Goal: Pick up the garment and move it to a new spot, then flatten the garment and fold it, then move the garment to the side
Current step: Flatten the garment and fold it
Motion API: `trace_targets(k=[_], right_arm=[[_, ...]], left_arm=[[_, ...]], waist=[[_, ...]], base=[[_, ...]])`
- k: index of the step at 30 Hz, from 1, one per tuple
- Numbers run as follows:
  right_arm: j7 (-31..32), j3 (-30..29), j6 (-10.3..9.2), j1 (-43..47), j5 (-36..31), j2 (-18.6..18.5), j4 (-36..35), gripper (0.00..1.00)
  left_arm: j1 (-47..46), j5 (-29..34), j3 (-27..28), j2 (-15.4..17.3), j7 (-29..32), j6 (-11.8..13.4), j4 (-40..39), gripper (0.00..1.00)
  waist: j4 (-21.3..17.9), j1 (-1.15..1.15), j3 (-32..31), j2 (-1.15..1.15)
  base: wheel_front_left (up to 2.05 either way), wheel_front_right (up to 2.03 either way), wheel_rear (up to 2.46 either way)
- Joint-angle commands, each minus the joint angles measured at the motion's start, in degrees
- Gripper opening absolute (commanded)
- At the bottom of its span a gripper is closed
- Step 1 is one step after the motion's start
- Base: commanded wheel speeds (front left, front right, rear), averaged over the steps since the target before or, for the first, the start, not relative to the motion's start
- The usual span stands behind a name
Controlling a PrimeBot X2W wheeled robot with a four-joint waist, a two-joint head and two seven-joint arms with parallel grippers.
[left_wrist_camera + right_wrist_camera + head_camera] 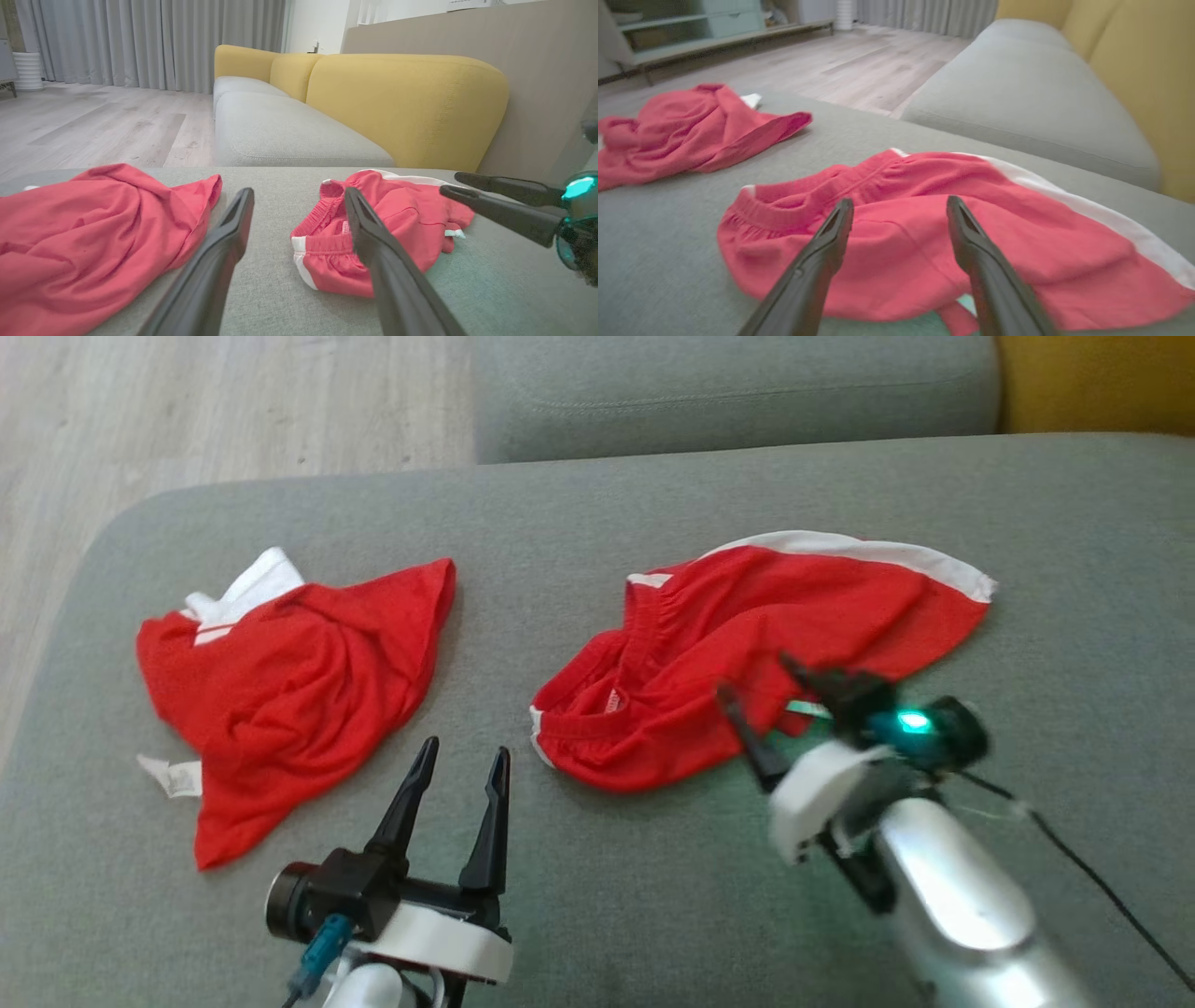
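head view: bare grey cushion (597, 513) is seen between the red shirt (280, 681) and red shorts (747, 607), and along the near edge. the right gripper (754, 677) is spread wide over the shorts; the left gripper (465, 749), also spread and empty, is seen between both garments.

matt red cloth shorts (747, 635), coarse-woven grey cushion (597, 896)

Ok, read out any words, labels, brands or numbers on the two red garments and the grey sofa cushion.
Nothing legible.
White tag beside the crumpled red garment with white trim: too blurred to read.
Small label inside the elastic waistband of the red shorts with a white side stripe: too small to read.
Grey fabric cushion: no markings visible.
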Motion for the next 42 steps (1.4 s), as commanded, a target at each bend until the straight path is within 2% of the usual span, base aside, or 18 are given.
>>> trace_targets(k=[1, 7, 12, 18, 25, 37, 38, 39, 40, 42], right_arm=[[-0.93, -0.01, 0.39, -0.86, -0.25, 0.53, -2.41, 1.00], [-5.43, -14.09, 0.39, 7.84, -0.15, 0.96, -8.08, 1.00], [-6.84, -18.95, 0.39, 14.52, 2.49, 1.12, -12.09, 1.00], [-4.97, -19.02, 0.39, 11.33, 2.50, 1.14, -11.42, 1.00], [-1.59, -19.40, 0.39, 6.15, 2.36, 1.14, -3.90, 1.00], [-3.39, -18.09, 0.39, 1.19, 1.74, 1.14, 5.64, 1.00], [-3.55, -17.76, 0.39, 0.95, 1.94, 1.14, 6.25, 0.78], [-3.72, -17.44, 0.39, 0.71, 2.19, 1.14, 6.81, 0.27], [-4.01, -17.12, 0.39, 0.48, 2.42, 1.15, 7.27, 0.00], [-4.44, -16.77, 0.39, 0.28, 2.62, 1.15, 7.65, 0.00]], left_arm=[[-0.76, 0.26, 2.08, -0.14, -0.71, 0.26, -2.05, 1.00], [-0.28, 0.31, 1.83, -0.14, -0.71, 0.25, -2.22, 1.00], [-0.79, 0.26, 1.33, -0.14, -0.71, 0.08, -2.58, 1.00], [-2.44, 0.40, 0.75, -0.14, -0.71, -0.27, -2.29, 1.00], [-4.13, 0.33, 0.28, -0.14, -0.71, -0.52, -1.52, 1.00], [-5.06, 0.45, 0.34, -0.14, -0.71, -0.69, -1.22, 1.00], [-5.12, 0.45, 0.33, -0.14, -0.71, -0.68, -1.21, 1.00], [-5.17, 0.46, 0.33, -0.14, -0.71, -0.65, -1.18, 1.00], [-5.19, 0.48, 0.33, -0.14, -0.71, -0.61, -1.16, 1.00], [-5.22, 0.50, 0.34, -0.14, -0.71, -0.58, -1.10, 1.00]], waist=[[-0.37, 0.00, -0.22, 0.00], [-1.16, 0.00, -0.51, 0.00], [-1.17, 0.00, 1.10, 0.00], [0.32, 0.00, 3.84, 0.00], [3.19, 0.00, 6.47, 0.00], [5.11, 0.00, 8.19, 0.00], [5.10, 0.00, 8.25, 0.00], [5.06, 0.00, 8.29, 0.00], [4.99, 0.00, 8.29, 0.00], [4.90, 0.00, 8.25, 0.00]], base=[[0.00, 0.00, 0.00], [0.00, 0.00, 0.00], [0.00, 0.00, 0.00], [0.00, 0.00, 0.00], [0.00, 0.00, 0.00], [0.00, 0.00, 0.00], [0.00, 0.00, 0.00], [0.00, 0.00, 0.00], [0.00, 0.00, 0.00], [0.00, 0.00, 0.00]])
